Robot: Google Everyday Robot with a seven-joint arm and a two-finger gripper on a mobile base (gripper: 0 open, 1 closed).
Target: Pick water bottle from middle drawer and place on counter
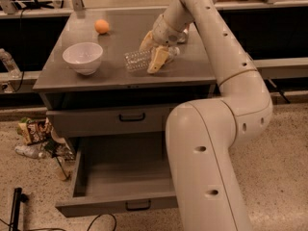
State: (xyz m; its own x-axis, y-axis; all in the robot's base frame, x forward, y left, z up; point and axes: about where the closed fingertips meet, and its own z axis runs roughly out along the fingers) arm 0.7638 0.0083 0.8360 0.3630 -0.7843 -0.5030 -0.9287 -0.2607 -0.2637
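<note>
The water bottle is clear ribbed plastic and lies on its side on the counter, right of the middle. My gripper reaches down from the back right, and its yellowish fingers are open over the bottle's right end. The bottle's right part is hidden behind the fingers. The middle drawer is pulled out below, and the part of its grey bottom that shows is bare.
A white bowl stands on the counter's left front and an orange ball at the back left. A closed drawer with a black handle is above the open one. Snack bags and a bottle lie on the floor at the left.
</note>
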